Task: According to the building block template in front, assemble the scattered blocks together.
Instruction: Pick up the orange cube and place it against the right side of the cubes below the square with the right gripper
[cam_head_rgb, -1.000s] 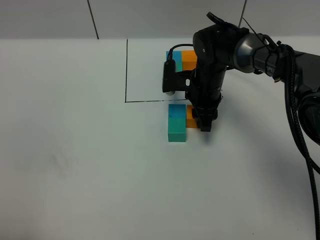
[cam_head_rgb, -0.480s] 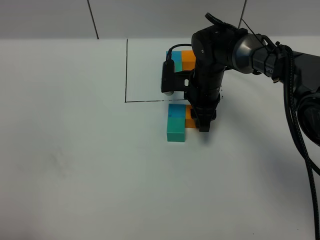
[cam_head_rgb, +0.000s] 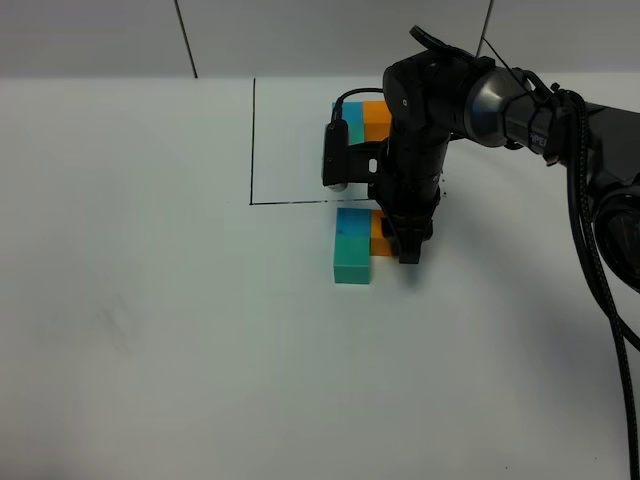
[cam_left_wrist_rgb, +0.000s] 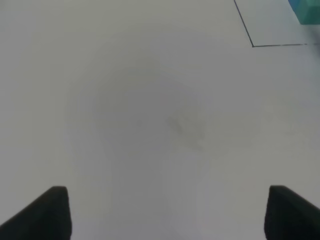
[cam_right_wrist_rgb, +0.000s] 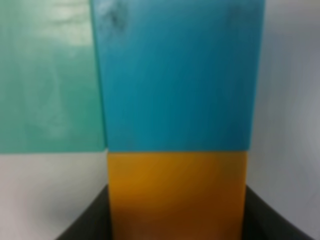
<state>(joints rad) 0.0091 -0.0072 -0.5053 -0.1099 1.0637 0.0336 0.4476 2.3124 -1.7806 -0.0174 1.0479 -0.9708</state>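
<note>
The template (cam_head_rgb: 362, 115) is a blue, teal and orange cluster inside the black-line frame (cam_head_rgb: 254, 140) at the back, partly hidden by my right arm. Its blue-teal edge also shows in the left wrist view (cam_left_wrist_rgb: 306, 10). The loose sky blue cube (cam_head_rgb: 352, 221), teal cube (cam_head_rgb: 352, 262) and orange cube (cam_head_rgb: 380, 238) lie together just in front of the frame line. My right gripper (cam_head_rgb: 407, 250) points down, shut on the orange cube (cam_right_wrist_rgb: 176, 195), which touches the blue cube (cam_right_wrist_rgb: 177, 75), with the teal cube (cam_right_wrist_rgb: 47, 80) beside the blue one. My left gripper (cam_left_wrist_rgb: 168, 205) is open and empty over bare table.
The white table (cam_head_rgb: 150, 330) stretches to the left and front. A grey wall with two dark seams (cam_head_rgb: 186, 40) stands at the back. The right arm's cables (cam_head_rgb: 600, 270) hang at the right edge.
The right gripper and the three loose cubes have shifted slightly to the left. The left gripper's view gives no earlier frame.
</note>
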